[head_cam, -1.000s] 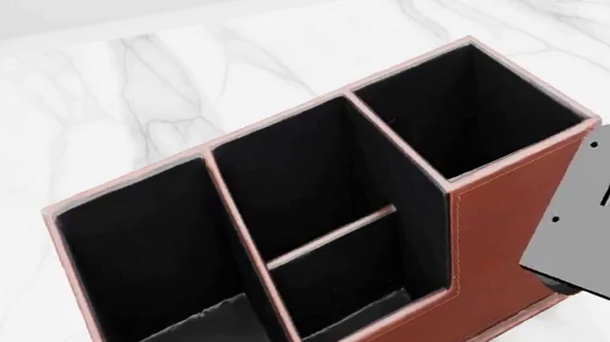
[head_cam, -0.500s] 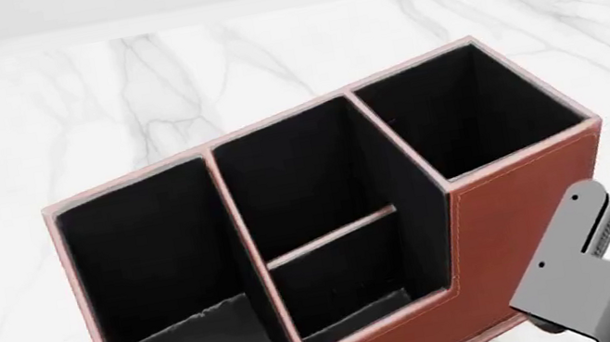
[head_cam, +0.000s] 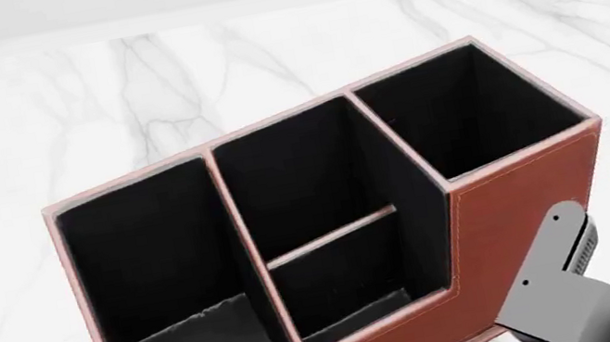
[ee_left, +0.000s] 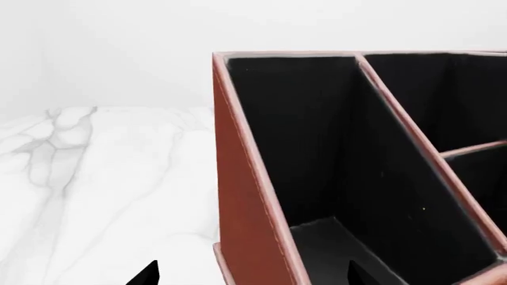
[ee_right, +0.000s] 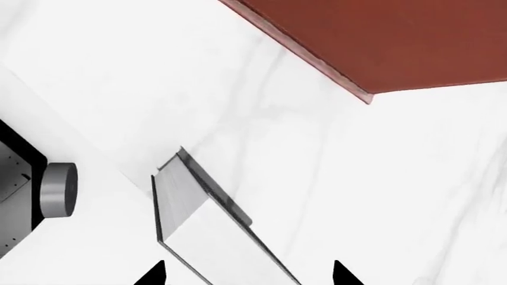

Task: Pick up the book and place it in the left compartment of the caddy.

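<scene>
Down by the near edge of the table, in front of the caddy, lies the book. Only my right wrist view shows it: broad white page edges between thin dark covers, well apart from the caddy's red corner. My right jaws stand wide, one tip to each side of the book, with bare marble showing between the book and the farther tip, so I judge nothing is gripped yet. They are spread like that to take the book across its thickness, cover to cover. My left jaws are wide too and hold nothing. They hang at the caddy's left end wall, where they can look straight into the left compartment, the long black bay running the caddy's full depth. A grey patch shows low in that bay; I cannot tell whether it is just lit floor. The pick looks like the step in hand, and the placing is not yet done. The lift will need to clear the caddy's front wall before I cross to the far-left bay.
</scene>
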You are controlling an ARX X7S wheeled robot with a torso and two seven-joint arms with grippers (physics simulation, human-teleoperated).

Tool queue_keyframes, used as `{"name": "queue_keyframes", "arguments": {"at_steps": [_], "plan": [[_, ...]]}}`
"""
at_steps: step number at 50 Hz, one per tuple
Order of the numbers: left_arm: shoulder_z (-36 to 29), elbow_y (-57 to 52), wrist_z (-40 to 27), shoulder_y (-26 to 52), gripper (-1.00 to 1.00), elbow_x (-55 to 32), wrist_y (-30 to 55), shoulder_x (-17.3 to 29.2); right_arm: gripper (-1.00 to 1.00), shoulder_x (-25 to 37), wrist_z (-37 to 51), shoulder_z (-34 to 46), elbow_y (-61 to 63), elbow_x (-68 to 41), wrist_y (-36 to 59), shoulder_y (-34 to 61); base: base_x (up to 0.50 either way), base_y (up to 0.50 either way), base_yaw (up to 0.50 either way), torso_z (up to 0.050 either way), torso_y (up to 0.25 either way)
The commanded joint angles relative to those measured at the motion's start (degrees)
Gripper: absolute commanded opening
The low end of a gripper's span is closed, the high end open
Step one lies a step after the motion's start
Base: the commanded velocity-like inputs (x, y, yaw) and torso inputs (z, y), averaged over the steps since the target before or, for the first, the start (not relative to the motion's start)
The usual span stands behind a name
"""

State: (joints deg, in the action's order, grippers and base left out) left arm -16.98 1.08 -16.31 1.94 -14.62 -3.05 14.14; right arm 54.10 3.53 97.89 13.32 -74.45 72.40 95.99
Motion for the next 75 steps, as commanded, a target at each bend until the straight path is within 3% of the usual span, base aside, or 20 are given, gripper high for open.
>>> {"name": "queue_keyframes", "arguments": {"at_steps": [1,20,21,41,46,54,62,75], "plan": [[1.1,-0.1,1.2,-0.1,1.0,0.8,0.0,-0.9,1.0,-2.2,-2.9,-0.6,-1.6,2.5,-2.9,-2.9,0.0,0.0,0.0,0.0,0.0],[0.6,-0.3,0.8,-0.1,1.0,0.5,-0.3,-0.6,1.0,-2.7,-4.3,0.4,-4.2,4.8,-9.5,-9.0,0.0,0.0,0.0,0.0,0.0],[0.6,-0.3,0.8,-0.2,1.0,0.5,-0.3,-0.6,-1.0,-2.8,-3.7,0.3,-4.6,4.4,-9.3,-9.3,0.0,0.0,0.0,0.0,0.0],[0.0,-0.4,0.3,-0.2,1.0,0.3,-0.5,-0.2,-1.0,-2.6,-3.8,0.4,-4.8,5.1,-11.8,-11.3,0.0,0.0,0.0,-0.001,0.0],[-0.1,-0.4,0.2,-0.1,1.0,0.2,-0.5,-0.1,-1.0,-3.0,0.2,-2.4,-7.7,2.0,-13.6,-12.8,0.0,0.0,0.0,0.0,0.0],[-0.3,-0.4,0.0,0.0,1.0,0.1,-0.4,0.0,-1.0,-2.6,9.5,-13.0,-15.6,-17.6,-18.1,-14.3,0.0,0.0,0.0,-0.001,0.0],[-0.4,-0.1,0.0,0.1,1.0,-0.1,-0.7,0.2,-1.0,-3.4,14.5,-16.8,-21.6,-28.8,-20.5,-15.2,0.0,0.0,0.0,0.0,0.0],[-0.6,-0.1,-0.2,0.2,1.0,-0.4,-0.8,0.4,-1.0,-4.0,18.0,-18.5,-25.4,-32.6,-23.2,-16.0,0.0,0.0,0.0,0.0,0.0]]}}
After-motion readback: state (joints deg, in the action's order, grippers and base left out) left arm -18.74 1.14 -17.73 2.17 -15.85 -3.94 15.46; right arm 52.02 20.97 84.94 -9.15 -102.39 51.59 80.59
